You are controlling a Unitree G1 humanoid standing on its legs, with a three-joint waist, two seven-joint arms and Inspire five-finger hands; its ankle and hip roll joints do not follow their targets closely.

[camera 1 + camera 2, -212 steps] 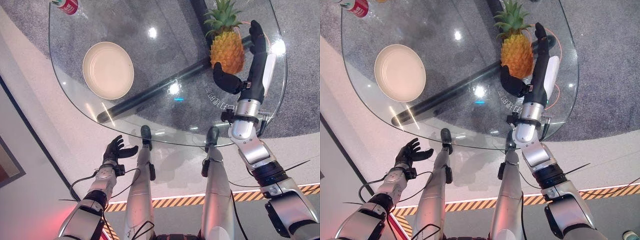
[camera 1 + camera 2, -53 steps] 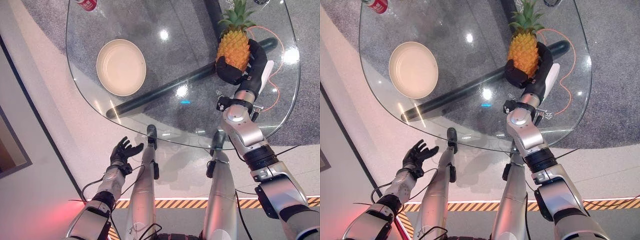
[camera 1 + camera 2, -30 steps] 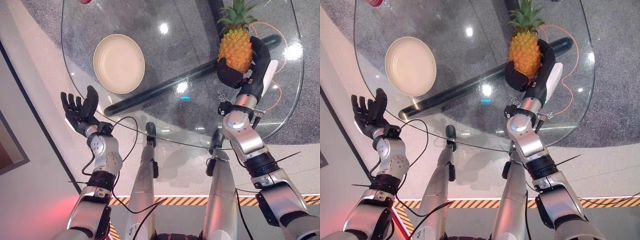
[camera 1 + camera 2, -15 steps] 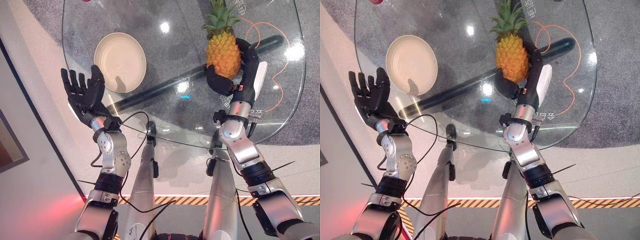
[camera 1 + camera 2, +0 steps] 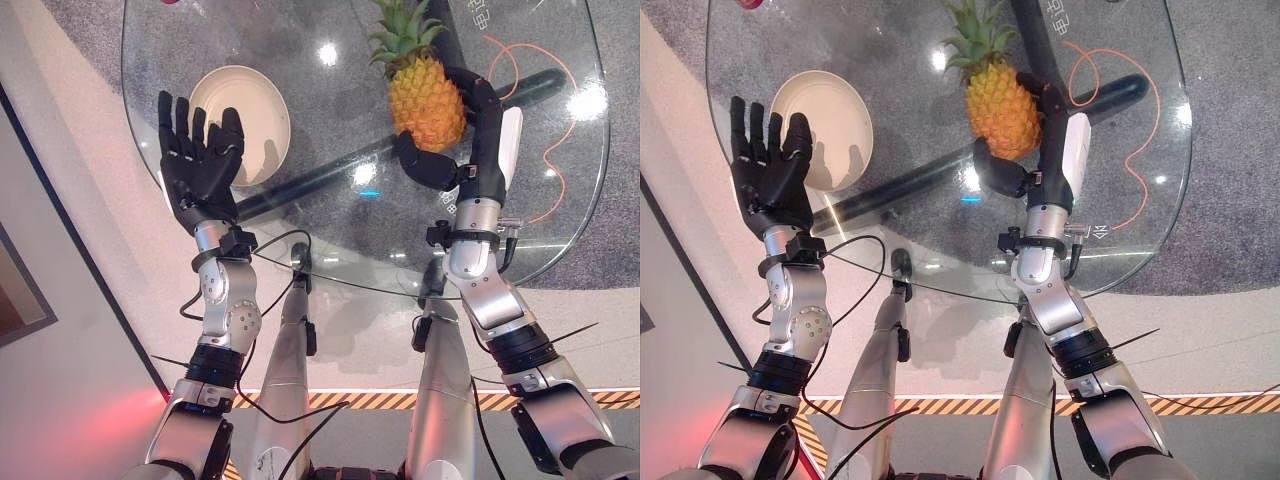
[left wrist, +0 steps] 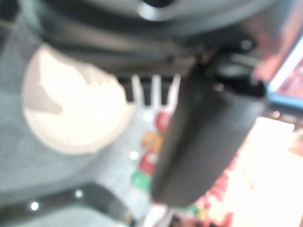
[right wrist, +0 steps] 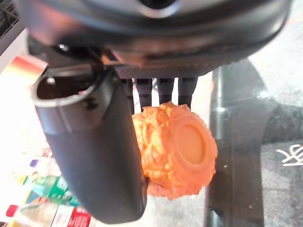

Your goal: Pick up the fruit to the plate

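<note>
An orange pineapple (image 5: 425, 98) with a green crown is held upright above the glass table (image 5: 300, 40). My right hand (image 5: 470, 150) is shut on it, thumb on one side and fingers round the other. Its base (image 7: 182, 153) shows between thumb and fingers in the right wrist view. A cream plate (image 5: 245, 110) lies at the table's left. My left hand (image 5: 200, 165) is raised with straight, spread fingers, palm facing right, just in front of the plate's near edge. The plate (image 6: 71, 101) also appears past the hand in the left wrist view.
A dark tube (image 5: 330, 170) runs diagonally beneath the glass. An orange cable (image 5: 545, 130) loops at the table's right side. A red can (image 5: 745, 4) stands at the far left edge. The table's curved near rim (image 5: 330, 282) lies just ahead of both arms.
My right hand has carried the pineapple further left. My left hand has risen and moved right, now overlapping the plate's near edge.
</note>
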